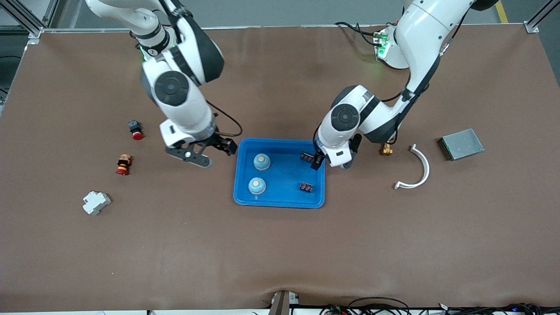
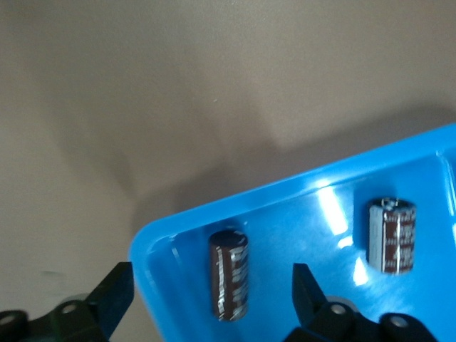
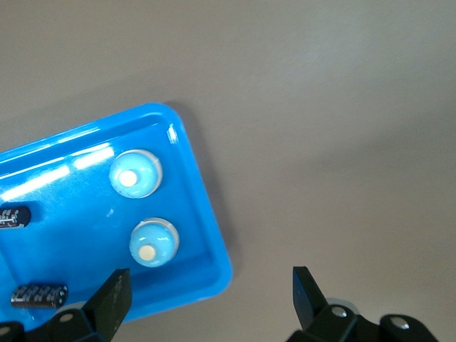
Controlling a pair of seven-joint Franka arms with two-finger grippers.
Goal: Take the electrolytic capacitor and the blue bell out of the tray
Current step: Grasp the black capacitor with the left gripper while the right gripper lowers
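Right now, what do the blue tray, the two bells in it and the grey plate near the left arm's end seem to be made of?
Tray: likely moulded plastic, glossy; bright glare streaks show on its floor in both wrist views.
Bells: pale blue domes with a tan button on top, smooth; painted metal or plastic, cannot tell which.
Grey plate: probably metal, flat and matt with a dull even sheen.

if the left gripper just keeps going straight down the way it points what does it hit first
Probably the capacitor lying in the blue tray: the left gripper is open with that capacitor between its fingers. How high it sits above the capacitor is unclear.
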